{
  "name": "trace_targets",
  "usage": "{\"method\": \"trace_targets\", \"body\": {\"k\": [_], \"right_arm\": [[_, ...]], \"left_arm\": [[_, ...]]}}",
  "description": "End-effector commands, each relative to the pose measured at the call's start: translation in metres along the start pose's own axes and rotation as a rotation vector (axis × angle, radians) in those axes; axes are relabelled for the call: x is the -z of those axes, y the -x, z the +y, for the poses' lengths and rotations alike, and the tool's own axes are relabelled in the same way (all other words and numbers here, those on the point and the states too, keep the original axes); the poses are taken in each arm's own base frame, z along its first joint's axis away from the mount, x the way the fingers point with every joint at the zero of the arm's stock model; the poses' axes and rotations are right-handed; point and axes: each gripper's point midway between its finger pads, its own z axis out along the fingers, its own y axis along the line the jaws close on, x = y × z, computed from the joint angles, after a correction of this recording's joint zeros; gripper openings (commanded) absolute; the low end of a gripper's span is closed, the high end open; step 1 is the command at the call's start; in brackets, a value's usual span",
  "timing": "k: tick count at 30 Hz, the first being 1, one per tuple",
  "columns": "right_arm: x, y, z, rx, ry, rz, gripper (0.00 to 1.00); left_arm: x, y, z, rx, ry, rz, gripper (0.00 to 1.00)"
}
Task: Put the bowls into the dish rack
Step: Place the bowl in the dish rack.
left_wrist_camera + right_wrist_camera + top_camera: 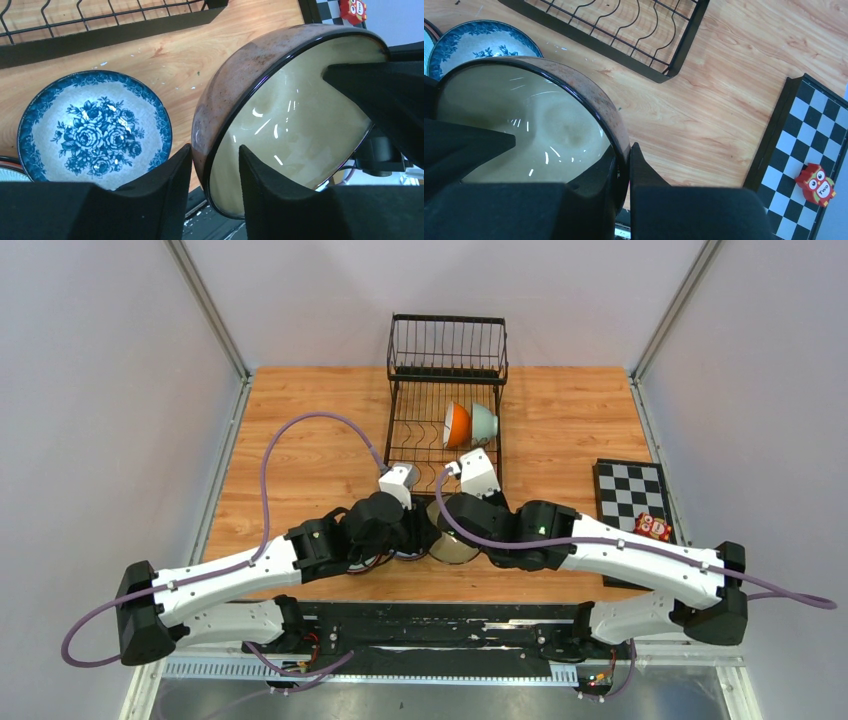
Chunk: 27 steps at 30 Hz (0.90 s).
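Top view first: the dish rack (447, 344) sits at the far middle of the wooden counter (300, 420). An orange bowl (457, 424) and a pale green bowl (485, 421) stand on edge side by side in its lower tier, toward the right. The left arm (250, 565) and right arm (620, 555) meet on the near side of the rack and cover most of a brown bowl (452, 545); only a slice peeks out. A checkerboard (630, 490) lies at the right with a little red owl toy (655, 528) on its right side. Pale grey walls (100, 390) with metal posts box the counter in.

The left wrist view fills in what the top can't. The brown bowl is tipped at a steep tilt, cream inside, and the left hand (215, 148) has one finger outside the wall and one inside. I can't tell if it's actually squeezing; there looks to be a sliver of gap on the inside. A blue-and-white bowl (95, 125) sits flat on the counter just left of it, near the rack's front edge. From above it's pretty much buried under the arms.

Right wrist view: the right hand (623, 150) is pinching the brown bowl's rim on the opposite side. The rack's corner, the checkerboard and the owl show too, with the board cut off at the frame edge.
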Motion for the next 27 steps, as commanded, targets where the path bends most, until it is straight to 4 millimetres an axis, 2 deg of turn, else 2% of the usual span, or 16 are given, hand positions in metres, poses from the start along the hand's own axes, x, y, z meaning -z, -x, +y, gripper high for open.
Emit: {"method": "trace_targets", "body": {"k": [1, 8, 10, 14, 19, 27], "right_arm": [[0.013, 0.028, -0.008, -0.054, -0.054, -0.100, 0.03], [0.017, 0.033, -0.003, -0.041, -0.056, -0.121, 0.03], [0.019, 0.033, -0.001, -0.040, -0.049, -0.123, 0.03], [0.020, 0.031, 0.003, -0.037, -0.009, -0.121, 0.03], [0.025, 0.030, 0.006, -0.072, 0.071, -0.154, 0.12], [0.037, 0.033, 0.012, -0.108, 0.208, -0.214, 0.48]], "left_arm": [[-0.002, 0.003, -0.001, 0.021, -0.001, -0.031, 0.38], [-0.004, 0.002, -0.002, 0.023, -0.009, -0.031, 0.14], [-0.004, 0.002, -0.002, 0.028, -0.010, -0.035, 0.00], [-0.001, 0.008, -0.003, 0.031, -0.026, -0.069, 0.00], [0.002, 0.016, -0.005, 0.028, -0.033, -0.098, 0.00], [0.005, 0.024, -0.008, 0.025, -0.069, -0.129, 0.00]]}}
